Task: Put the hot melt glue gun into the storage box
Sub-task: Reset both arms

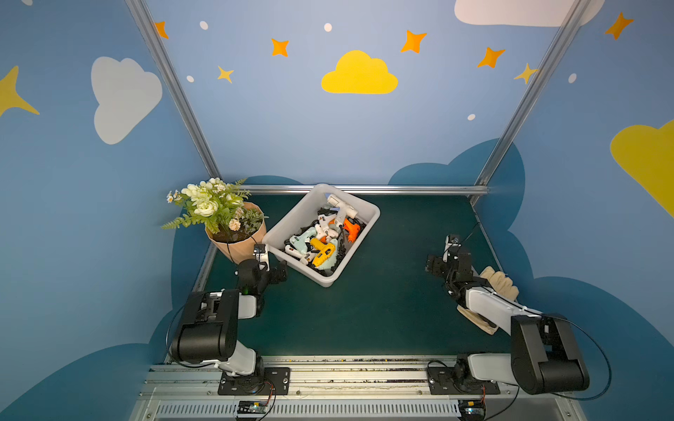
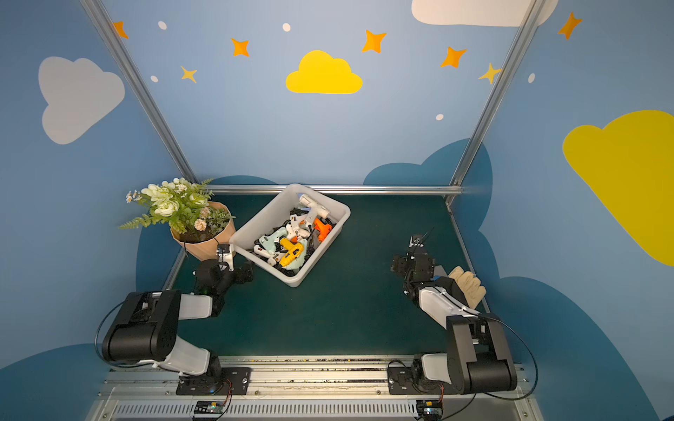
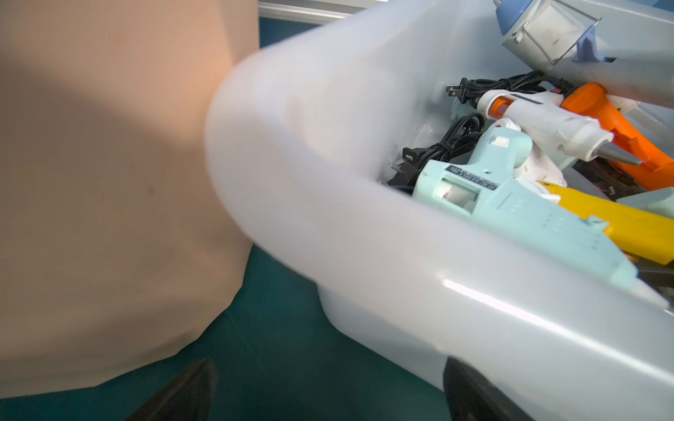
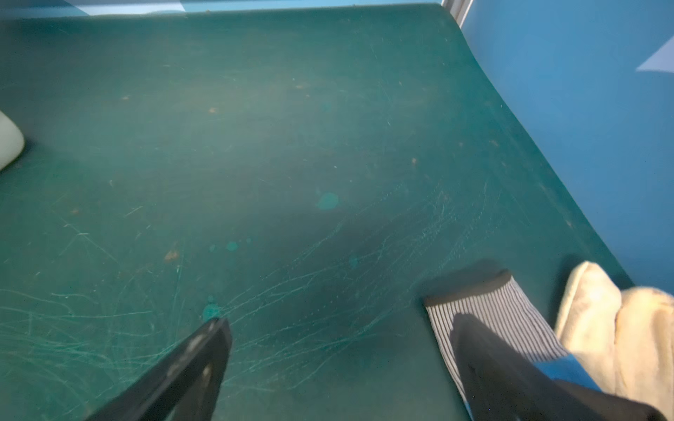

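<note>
On the green counter [image 1: 383,310], glue guns [image 1: 322,253] fill the storage box [image 1: 291,220] while the left end effector [image 1: 280,271] and right end effector [image 1: 434,264] stand wide and empty, suggesting only withdrawal remains.

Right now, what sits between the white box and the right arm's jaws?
Nothing but bare green mat between the storage box and the right jaws; both top views show it.

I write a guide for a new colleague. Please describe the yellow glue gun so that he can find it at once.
At the back of the green table, beside the flower pot, stands the white storage box, full of glue guns. The yellow glue gun lies on the pile in the box's end nearest the robot. It alone is yellow; its neighbours are mint, white or orange.
</note>
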